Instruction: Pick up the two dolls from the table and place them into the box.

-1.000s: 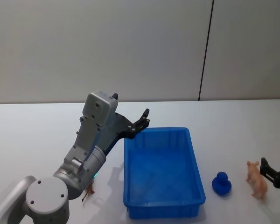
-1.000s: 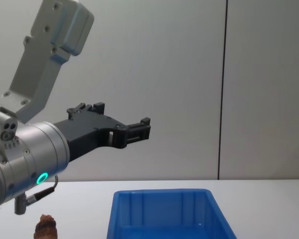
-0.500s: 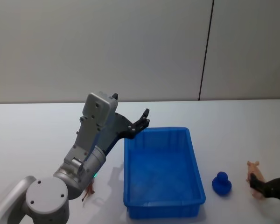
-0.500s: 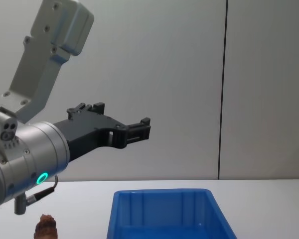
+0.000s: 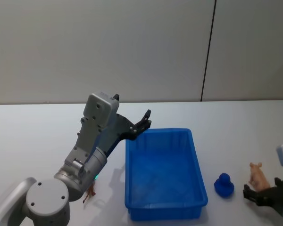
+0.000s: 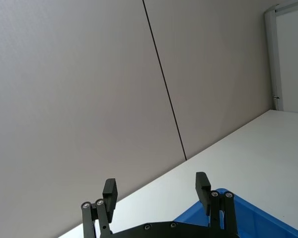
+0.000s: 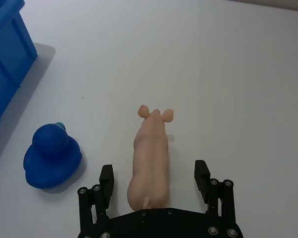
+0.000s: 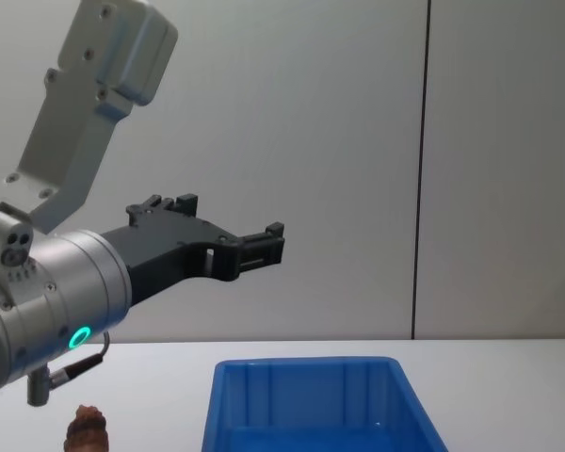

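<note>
Right wrist view: the pale pink pig doll [image 7: 150,163] is resting on the white table [image 7: 238,74], snout pointing away. Only its rump is sitting between the widely spread fingers of the right gripper [image 7: 154,173], and neither finger seems to be touching it. The blue duck doll [image 7: 52,156] is sitting just beside the pig, toward the blue bin [image 7: 10,49]. Closing this far back is risking a pinch on the rounded rump, which could squirt the pig forward or tip it. The duck-side finger could also nudge the duck. The left gripper [image 6: 156,184] is hovering with fingers spread and empty above the bin's far corner, and the reddish-brown doll [image 8: 86,428] is waiting on the table.
</note>
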